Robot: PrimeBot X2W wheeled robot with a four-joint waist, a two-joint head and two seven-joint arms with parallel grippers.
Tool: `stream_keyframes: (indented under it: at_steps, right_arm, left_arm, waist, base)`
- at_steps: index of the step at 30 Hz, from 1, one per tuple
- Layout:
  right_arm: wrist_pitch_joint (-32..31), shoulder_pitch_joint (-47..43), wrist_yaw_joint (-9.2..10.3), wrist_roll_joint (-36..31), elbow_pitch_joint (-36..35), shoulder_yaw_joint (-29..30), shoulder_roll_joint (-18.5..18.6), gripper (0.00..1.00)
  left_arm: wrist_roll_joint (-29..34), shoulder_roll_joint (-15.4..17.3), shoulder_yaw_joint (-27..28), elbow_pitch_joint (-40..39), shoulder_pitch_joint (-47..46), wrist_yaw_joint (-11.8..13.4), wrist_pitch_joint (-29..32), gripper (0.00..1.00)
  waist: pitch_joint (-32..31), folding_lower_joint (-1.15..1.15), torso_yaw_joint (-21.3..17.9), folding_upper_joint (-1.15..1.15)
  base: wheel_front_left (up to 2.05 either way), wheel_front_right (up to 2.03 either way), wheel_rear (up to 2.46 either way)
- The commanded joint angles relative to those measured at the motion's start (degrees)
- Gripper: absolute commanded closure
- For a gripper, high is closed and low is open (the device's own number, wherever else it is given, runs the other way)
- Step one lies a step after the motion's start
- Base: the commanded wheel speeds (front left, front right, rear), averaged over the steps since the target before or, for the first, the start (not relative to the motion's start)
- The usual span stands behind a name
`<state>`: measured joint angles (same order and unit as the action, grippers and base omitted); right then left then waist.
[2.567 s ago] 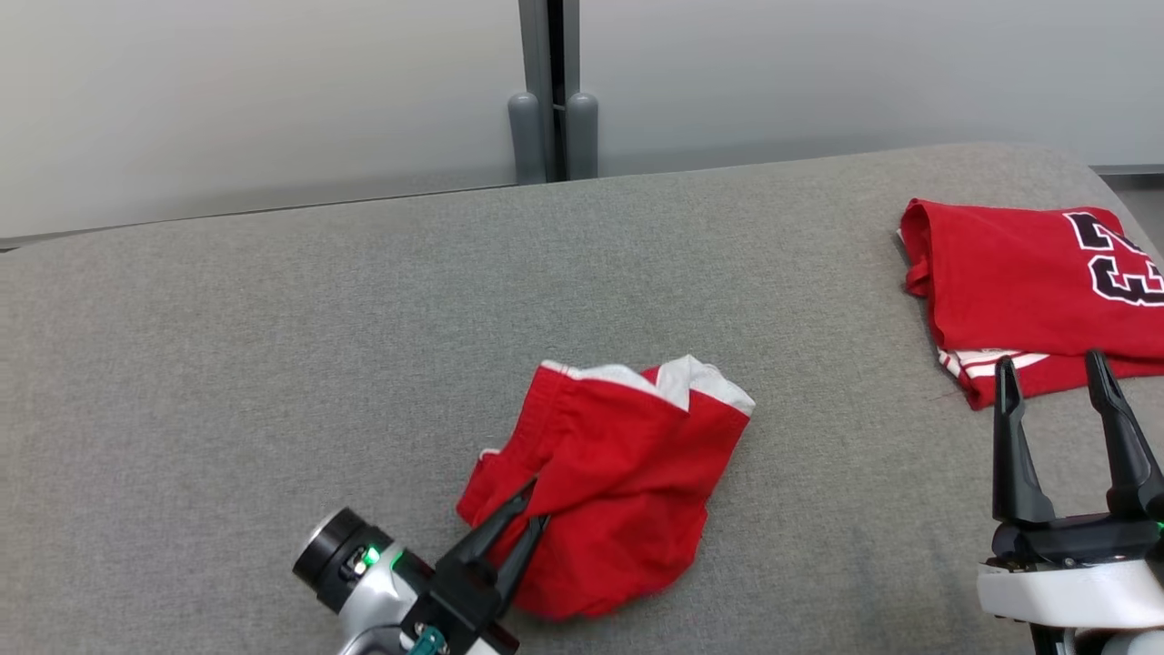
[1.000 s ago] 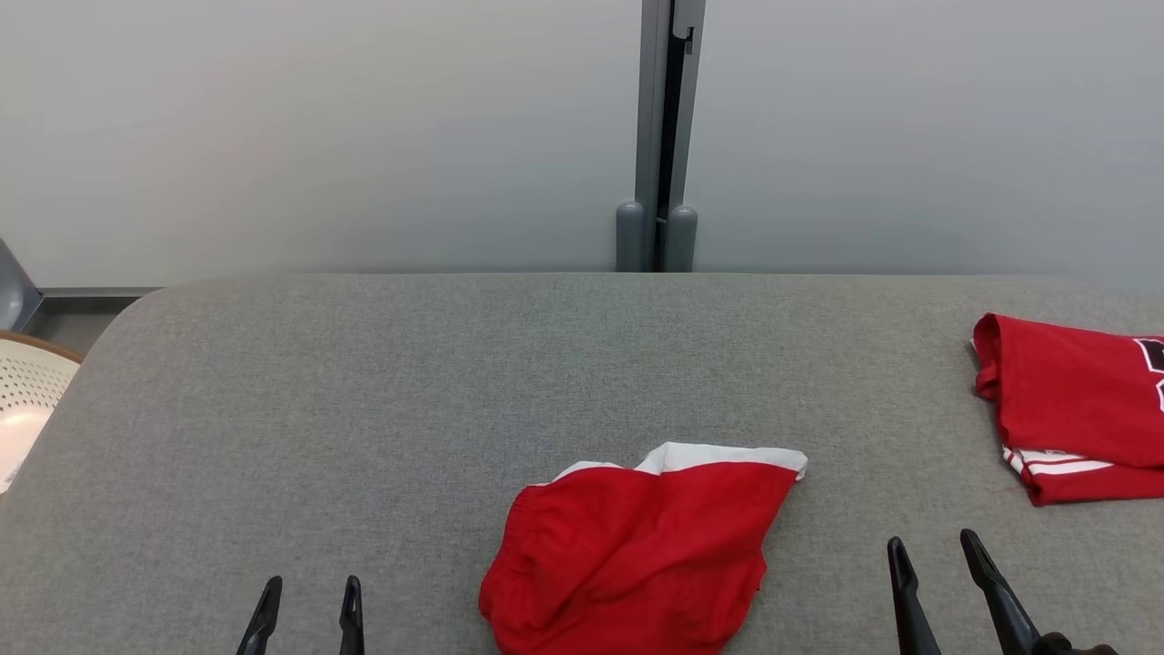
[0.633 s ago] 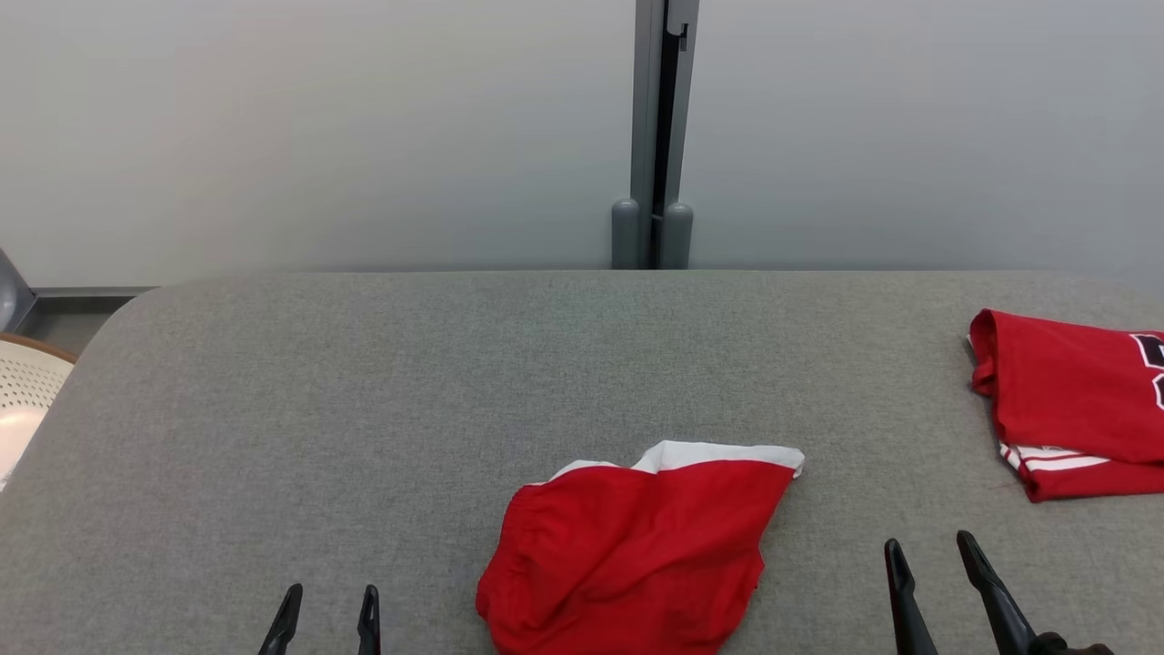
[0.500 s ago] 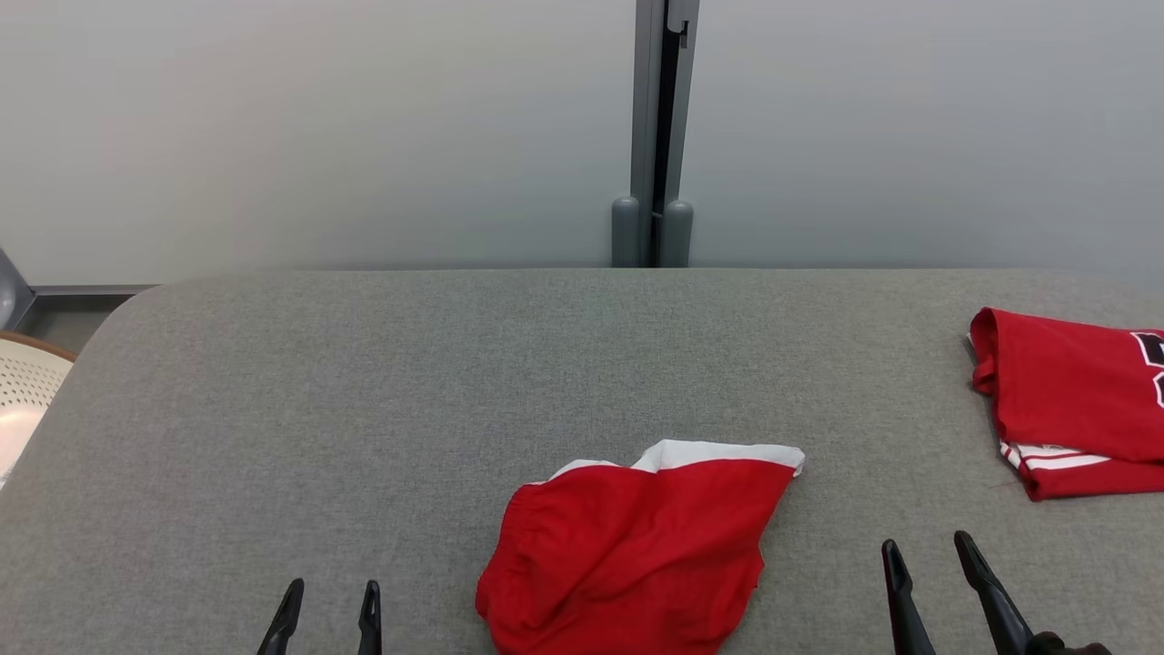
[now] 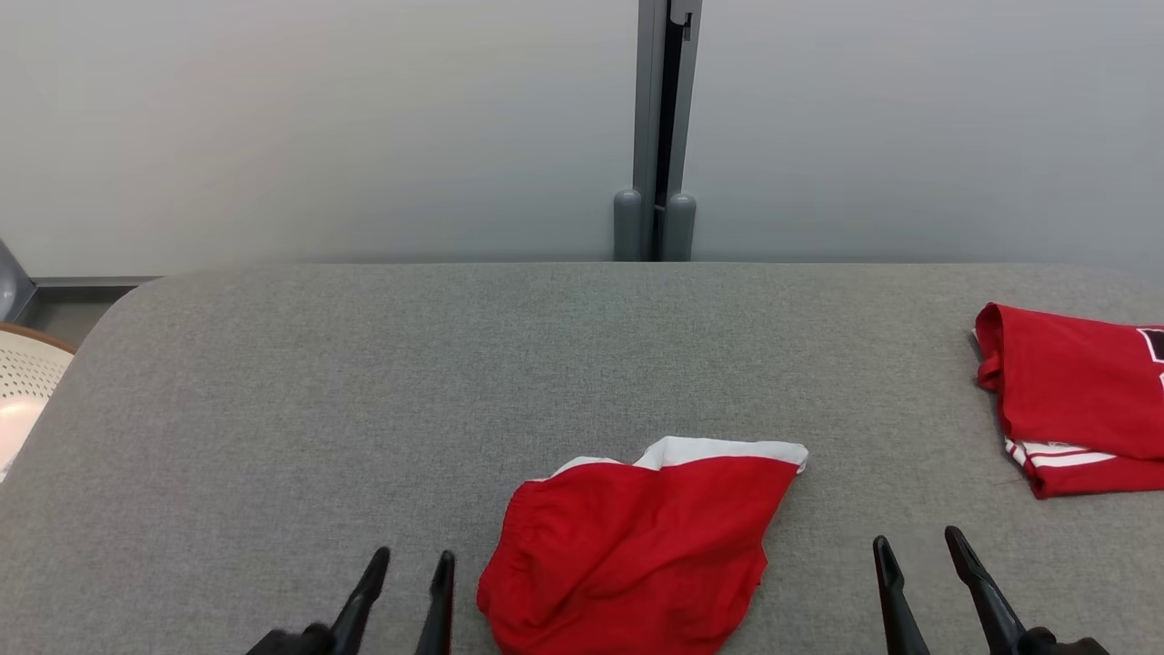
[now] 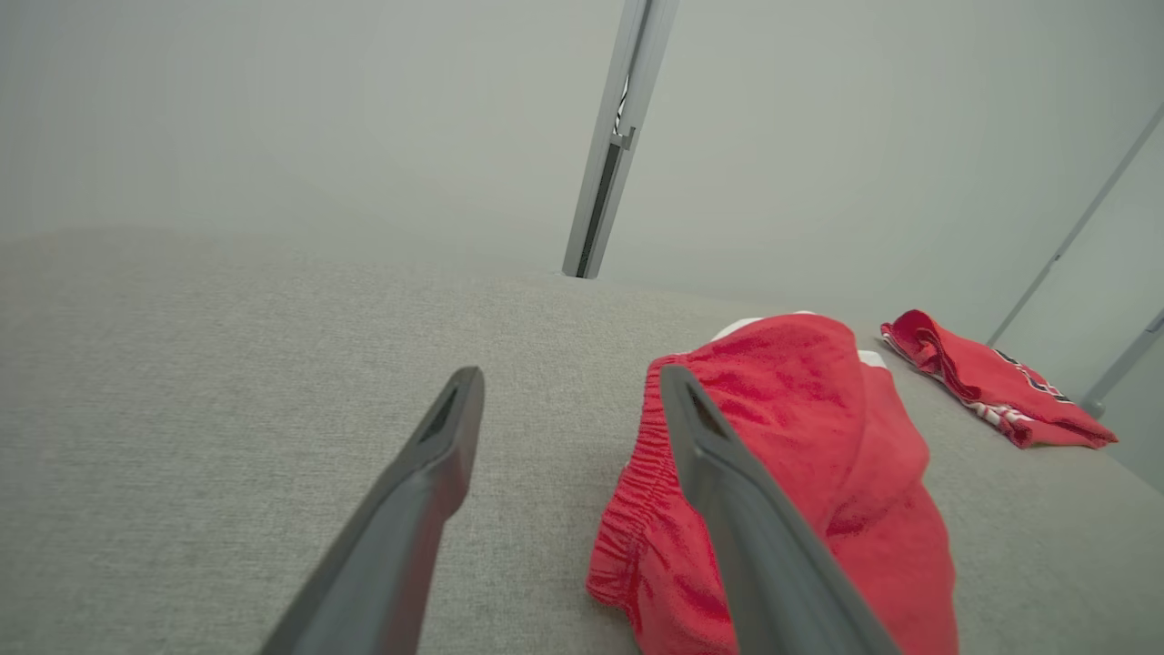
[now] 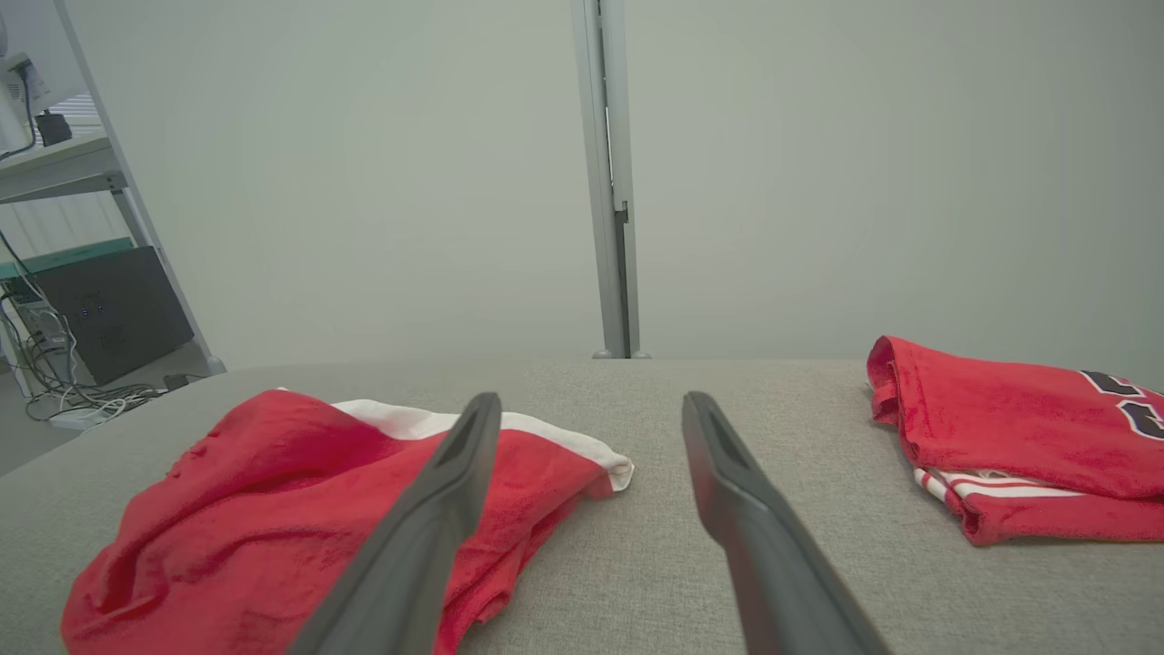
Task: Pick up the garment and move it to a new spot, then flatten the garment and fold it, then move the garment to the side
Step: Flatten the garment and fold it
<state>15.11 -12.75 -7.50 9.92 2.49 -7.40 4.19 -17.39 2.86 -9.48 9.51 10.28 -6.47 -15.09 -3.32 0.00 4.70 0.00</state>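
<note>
A crumpled pair of red shorts (image 5: 637, 555) with a white hem lies on the grey table (image 5: 364, 391) near its front edge. The shorts (image 6: 800, 455) have an elastic waistband at their left side. My left gripper (image 5: 412, 564) is open just left of the shorts, its right finger close to the waistband, nothing between its fingers. My right gripper (image 5: 914, 546) stands open to the right of the shorts (image 7: 300, 509), apart from them and holding nothing.
A folded red jersey (image 5: 1073, 400) with dark numbers and white stripes lies at the table's right side, also seen as the jersey (image 7: 1009, 437) in the right wrist view. A perforated white basket (image 5: 23, 391) sits off the left edge. A grey post (image 5: 657, 136) stands behind.
The left gripper has let go of the shorts, pulled back to the front edge, then shifted right toward the waistband. The camera view has tilted and shifted. The right gripper has moved down and away from the jersey.
</note>
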Motion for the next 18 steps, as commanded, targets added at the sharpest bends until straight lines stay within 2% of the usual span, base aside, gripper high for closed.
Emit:
stream_keyframes:
  at_steps: [1, 3, 4, 7, 10, 13, 18]
  right_arm:
    - [0.0, 0.9, 0.03, -0.6, -0.3, 0.0, 0.3, 0.00]
    - [0.0, 1.3, 0.03, -0.6, -0.3, -0.6, 0.6, 0.00]
    - [0.0, 1.6, 0.03, -0.6, -0.4, -1.0, 0.8, 0.00]
    - [0.0, 2.9, 0.03, -0.9, -0.6, -2.0, 1.4, 0.00]
    - [0.0, 4.3, 0.03, -1.1, -0.8, -3.1, 2.1, 0.00]
    - [0.0, 5.5, 0.03, -1.0, -1.0, -3.4, 2.7, 0.00]
    - [0.0, 6.6, 0.03, -1.3, -1.2, -3.5, 3.4, 0.00]
  left_arm:
    - [-1.5, 0.1, -1.1, 1.2, -2.3, -0.5, -0.1, 0.00]
    - [-5.6, 0.6, -5.0, 5.0, -6.8, -1.0, 1.4, 0.00]
    - [-7.6, 2.0, -8.3, 6.2, -9.6, -1.0, 3.0, 0.00]
    - [-19.4, 6.4, -17.2, 8.6, -16.7, -0.9, 11.7, 0.00]
    - [-29.3, 11.1, -21.2, 9.7, -22.8, -1.0, 18.5, 0.00]
    - [-35.1, 15.0, -24.3, 11.1, -27.1, -1.0, 23.9, 0.00]
    - [-46.4, 18.5, -28.1, 10.1, -30.6, -1.0, 31.9, 0.00]
  waist:
    - [0.3, 0.00, 0.1, 0.00]
    - [0.9, 0.00, 0.2, 0.00]
    - [1.3, 0.00, 0.1, 0.00]
    - [2.6, 0.00, -0.4, 0.00]
    - [4.1, 0.00, -1.2, 0.00]
    - [5.7, 0.00, -2.1, 0.00]
    - [7.2, 0.00, -3.1, 0.00]
  base:
    - [0.00, 0.00, 0.00]
    - [0.00, 0.00, 0.00]
    - [0.00, 0.00, 0.00]
    - [0.00, 0.00, 0.00]
    - [0.00, 0.00, 0.00]
    - [0.00, 0.00, 0.00]
    - [0.00, 0.00, 0.00]
